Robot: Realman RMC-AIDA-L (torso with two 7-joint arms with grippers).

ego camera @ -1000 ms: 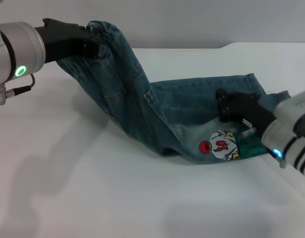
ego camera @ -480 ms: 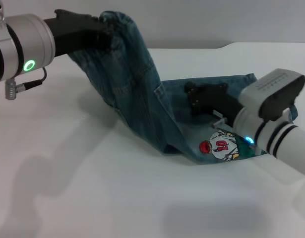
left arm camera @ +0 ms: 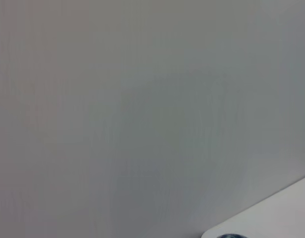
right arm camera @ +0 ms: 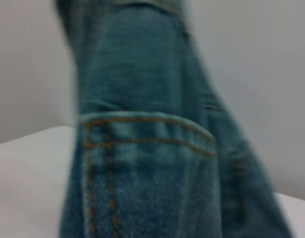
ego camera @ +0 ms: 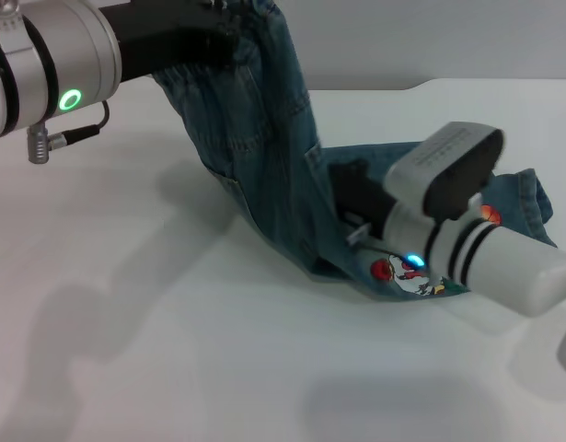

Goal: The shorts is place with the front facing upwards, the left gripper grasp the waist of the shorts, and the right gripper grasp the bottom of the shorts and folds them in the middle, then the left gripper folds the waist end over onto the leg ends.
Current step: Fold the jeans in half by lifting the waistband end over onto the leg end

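Observation:
The blue denim shorts (ego camera: 264,138) are lifted at one end, and the rest lies on the white table (ego camera: 172,350). My left gripper (ego camera: 225,39) is at the top left, shut on the raised waist end, which hangs down steeply from it. My right gripper (ego camera: 349,186) reaches in from the right, low over the flat leg part, close to the hanging cloth. A printed patch (ego camera: 400,273) on the shorts shows just under the right arm. In the right wrist view the hanging denim (right arm camera: 142,163) with a stitched pocket seam fills the middle of the picture.
The white table spreads wide in front and to the left. A grey wall (left arm camera: 142,99) stands behind it and fills the left wrist view. The bunched leg hem (ego camera: 531,198) lies at the far right behind the right arm.
The left gripper has carried the waist end up and to the right. The right arm has swung left across the leg part toward the hanging cloth, now covering more of the shorts.

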